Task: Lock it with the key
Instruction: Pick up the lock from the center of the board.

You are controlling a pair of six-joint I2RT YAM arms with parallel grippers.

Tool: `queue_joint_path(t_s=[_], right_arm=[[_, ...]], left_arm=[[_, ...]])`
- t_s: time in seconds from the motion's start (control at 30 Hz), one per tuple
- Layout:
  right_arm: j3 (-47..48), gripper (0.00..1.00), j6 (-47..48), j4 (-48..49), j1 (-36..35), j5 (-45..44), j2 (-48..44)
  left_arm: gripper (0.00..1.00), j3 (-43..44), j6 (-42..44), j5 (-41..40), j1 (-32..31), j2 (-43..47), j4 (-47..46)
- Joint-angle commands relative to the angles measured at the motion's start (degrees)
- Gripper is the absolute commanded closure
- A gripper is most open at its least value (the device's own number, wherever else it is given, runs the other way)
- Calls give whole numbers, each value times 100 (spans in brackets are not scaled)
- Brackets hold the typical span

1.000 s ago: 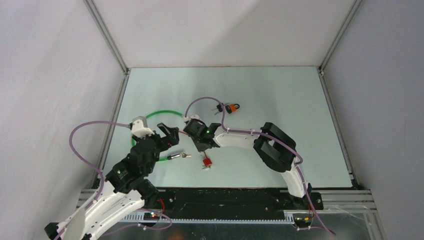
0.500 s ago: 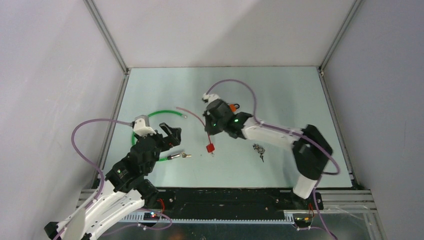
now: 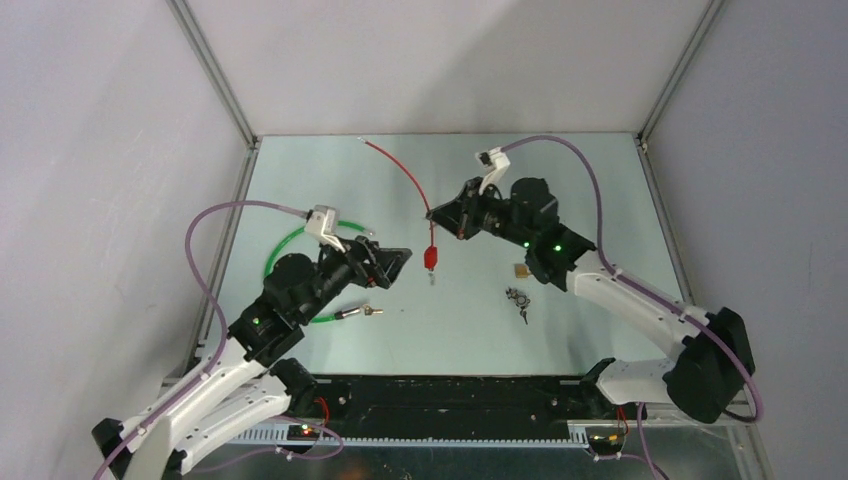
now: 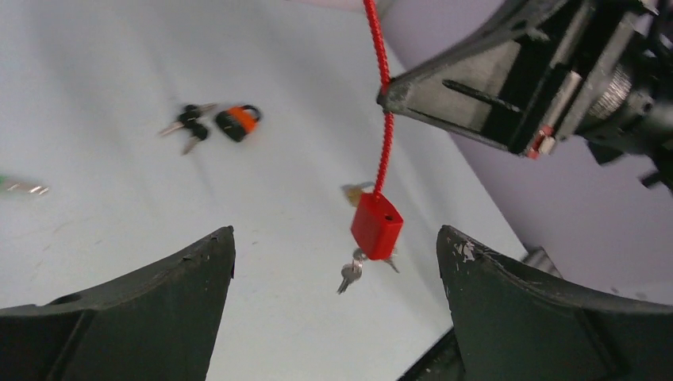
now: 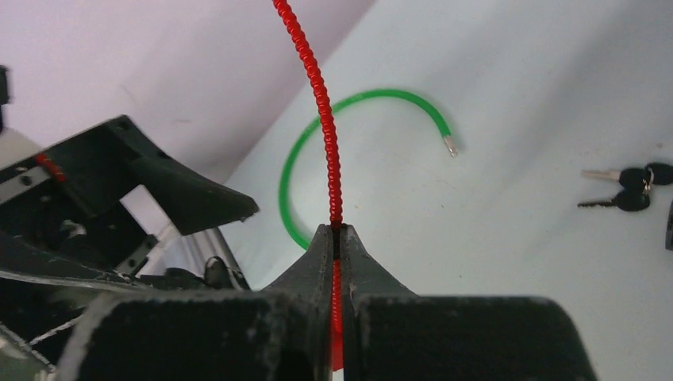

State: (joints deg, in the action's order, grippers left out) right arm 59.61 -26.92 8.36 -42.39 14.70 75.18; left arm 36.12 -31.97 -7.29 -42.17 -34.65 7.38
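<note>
My right gripper is shut on the red cable of a red padlock, which hangs in the air with small silver keys dangling under it. The cable also shows pinched between the jaws in the right wrist view. The padlock body also shows in the left wrist view. My left gripper is open and empty, just left of the hanging padlock, which lies between its fingers in the left wrist view.
A green cable lock with a metal end lies under the left arm. An orange padlock with black keys lies farther back. A key bunch and a small brass piece lie at centre right.
My right gripper lifted the red padlock off the table by its cable and swung up and to the right. My left gripper moved right toward the hanging padlock.
</note>
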Motion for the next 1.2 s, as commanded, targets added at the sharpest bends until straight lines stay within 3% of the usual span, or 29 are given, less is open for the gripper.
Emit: queue_joint_path(t_s=[0.0,0.23,0.33,0.57,0.7,0.9,1.17], right_arm=[[-36,100,-295,1418,317,1319,-713],[-23,100,-1184,2573,938,2779,-1295],[-25,100,-1918,3288,1164,3224,-1330],[-24,100,-3108,4798,1364,3644,-1159],[-22,100,-3607,5508,1374,3632,-999],[-19,100,-4179,6201,1401,3555,-721],[12,100,-4419,6459,1379,3411,-574]], left_arm=[[0,525,320,1309,33,-258,-1184],[0,1485,279,2435,155,-915,-1426],[0,2044,11,3495,343,-1459,-1532],[1,2596,-487,5144,375,-2539,-2281],[8,2581,-920,5679,331,-2999,-2926],[8,2009,-2316,6186,276,-3136,-5410],[11,1669,-3683,6291,225,-3482,-7490]])
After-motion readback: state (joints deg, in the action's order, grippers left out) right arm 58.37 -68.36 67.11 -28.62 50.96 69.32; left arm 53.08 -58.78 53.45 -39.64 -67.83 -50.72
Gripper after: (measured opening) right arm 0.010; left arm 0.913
